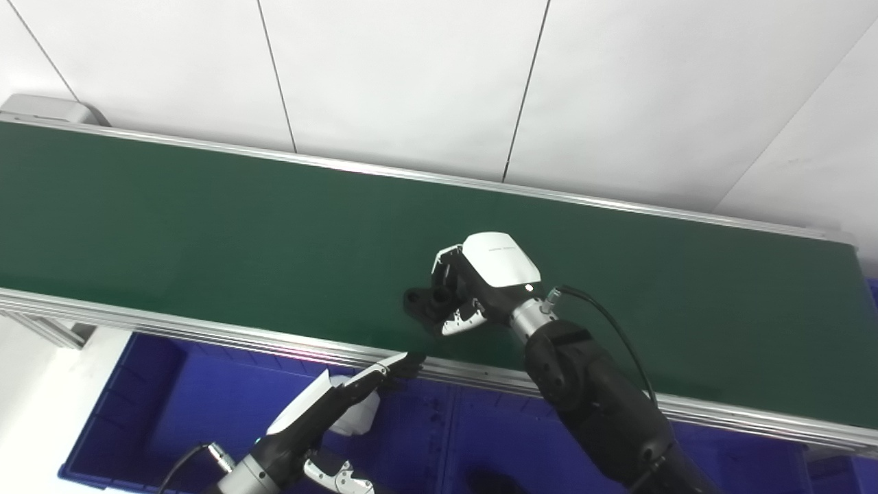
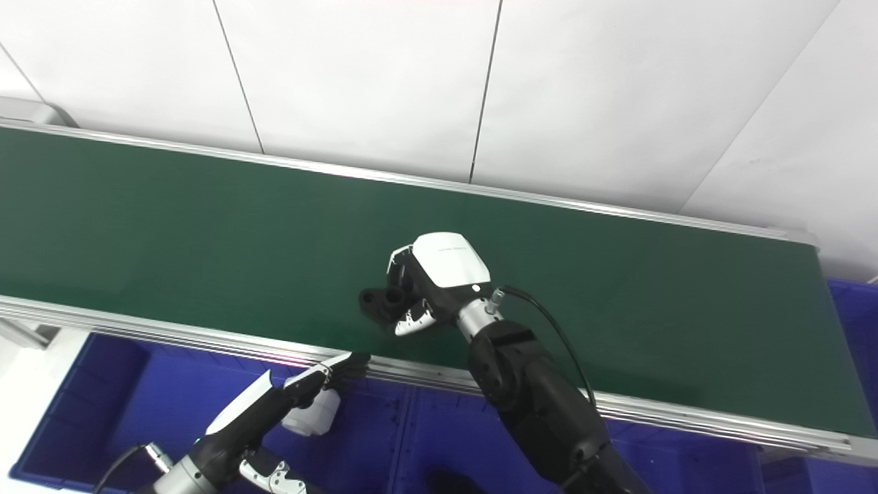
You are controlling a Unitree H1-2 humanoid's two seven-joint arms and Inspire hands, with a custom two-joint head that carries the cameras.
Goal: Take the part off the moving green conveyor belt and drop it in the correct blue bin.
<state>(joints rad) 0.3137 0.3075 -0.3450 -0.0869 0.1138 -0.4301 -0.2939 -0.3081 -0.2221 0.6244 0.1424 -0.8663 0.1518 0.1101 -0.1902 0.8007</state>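
A small black part with round holes lies on the green conveyor belt near its front edge. My right hand is over the belt with its fingers curled around the part; the grasp is partly hidden by the hand's white back. My left hand is below the belt's front rail, over the blue bin, fingers stretched out flat and holding nothing. A white cylindrical object lies in the bin under the left hand.
The belt's aluminium front rail runs between the green surface and the bins. A second blue bin sits to the right of the first, with a dark object at its bottom. A white wall stands behind the belt.
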